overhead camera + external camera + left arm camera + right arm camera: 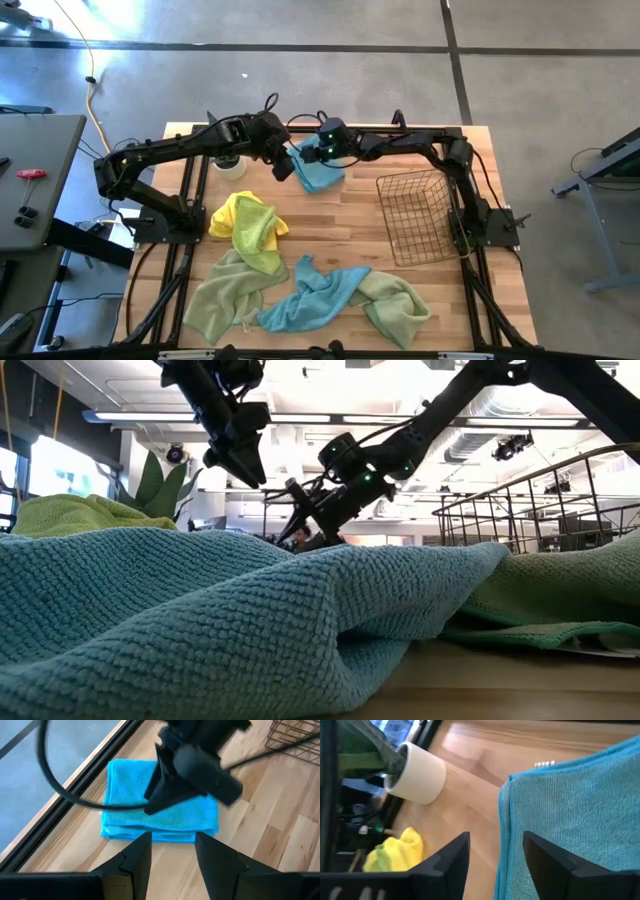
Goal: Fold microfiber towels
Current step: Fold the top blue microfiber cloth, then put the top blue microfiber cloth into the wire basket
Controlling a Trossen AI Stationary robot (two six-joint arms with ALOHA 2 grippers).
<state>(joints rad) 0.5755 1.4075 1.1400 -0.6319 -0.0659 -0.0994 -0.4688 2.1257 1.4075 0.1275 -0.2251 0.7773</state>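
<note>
A light blue microfiber towel (320,172) lies folded into a small rectangle on the table's far middle, also seen in the left wrist view (127,782) and the right wrist view (570,810). My right gripper (495,837) is open low over its left edge, slanting down from the right (308,152). My left gripper (172,837) hangs open just left of and above the towel (283,168). Loose towels lie crumpled on the near half: a yellow one (240,212) with a lime green one (262,240), a green one (222,298), a blue one (315,295) and another green one (400,308). My right gripper's open fingers (547,852) stand at the folded blue towel's edge (506,820), slanting down from the table's right. I cannot tell whether they touch the cloth. The towel lies flat on the table.
A copper wire basket (420,215) stands at the right. A white pot (417,780) with a plant sits at the far left, close to the left arm. Bare wood shows between the folded towel and the loose towels.
</note>
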